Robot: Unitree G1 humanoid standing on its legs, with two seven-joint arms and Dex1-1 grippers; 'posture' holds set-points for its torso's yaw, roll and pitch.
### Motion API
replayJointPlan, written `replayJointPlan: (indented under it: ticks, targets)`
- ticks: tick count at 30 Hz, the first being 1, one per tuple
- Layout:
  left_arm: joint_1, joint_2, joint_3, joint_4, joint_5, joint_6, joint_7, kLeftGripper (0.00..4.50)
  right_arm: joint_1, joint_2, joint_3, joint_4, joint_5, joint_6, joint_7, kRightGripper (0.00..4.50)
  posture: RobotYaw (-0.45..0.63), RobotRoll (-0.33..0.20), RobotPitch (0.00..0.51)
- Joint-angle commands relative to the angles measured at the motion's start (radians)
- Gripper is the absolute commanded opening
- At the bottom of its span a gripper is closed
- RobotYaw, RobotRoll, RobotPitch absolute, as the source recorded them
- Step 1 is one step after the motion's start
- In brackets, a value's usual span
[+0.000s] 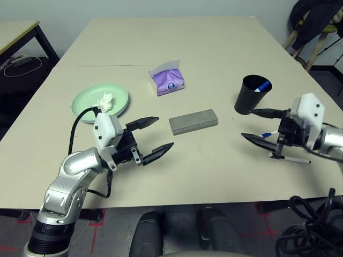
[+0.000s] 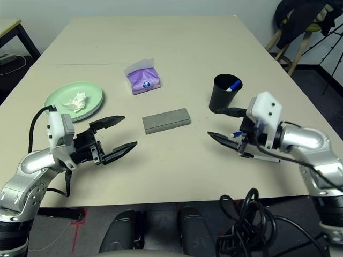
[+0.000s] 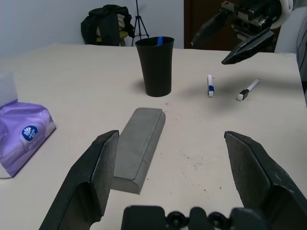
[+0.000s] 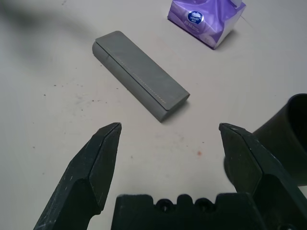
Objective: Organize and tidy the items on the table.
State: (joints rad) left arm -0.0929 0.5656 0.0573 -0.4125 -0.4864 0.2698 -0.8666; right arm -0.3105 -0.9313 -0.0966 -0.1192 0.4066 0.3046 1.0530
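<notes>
Beside the black cup (image 1: 252,95), my right gripper (image 1: 263,127) hangs wide open, empty (left likewise); approach each loose pen (image 3: 209,86) lengthwise, pinch mid-barrel.

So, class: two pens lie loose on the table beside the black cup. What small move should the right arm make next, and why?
Probably lower the open right gripper onto the nearer black-capped white pen lying on the pale beige table. The gripper hangs just above it, holding nothing, and the tall black plastic cup beside it already holds a blue-capped pen. A second loose pen lies close by.
</notes>
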Motion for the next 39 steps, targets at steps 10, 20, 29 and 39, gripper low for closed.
replayJointPlan:
  ticks: [10,20,29,39]
  targets:
    - [-0.006,-0.007,0.002,0.031,-0.004,-0.006,0.015,4.45,-0.228,-0.241,0.218,0.028,-0.121,0.248,0.25,4.5,-0.02,0.0,0.114]
    - [-0.014,-0.007,0.012,0.05,-0.008,-0.013,0.022,4.45,-0.131,-0.3,0.238,0.027,-0.237,0.099,0.342,4.5,-0.02,0.0,0.114]
    - [-0.01,-0.012,0.002,0.053,0.001,-0.024,0.021,4.45,-0.161,-0.303,0.401,0.092,-0.425,0.069,0.415,4.5,-0.01,0.0,0.114]
    - [0.007,-0.013,-0.004,0.036,0.006,-0.024,0.033,4.45,-0.375,-0.14,0.522,0.288,-0.589,-0.097,0.47,4.5,0.02,0.0,0.122]
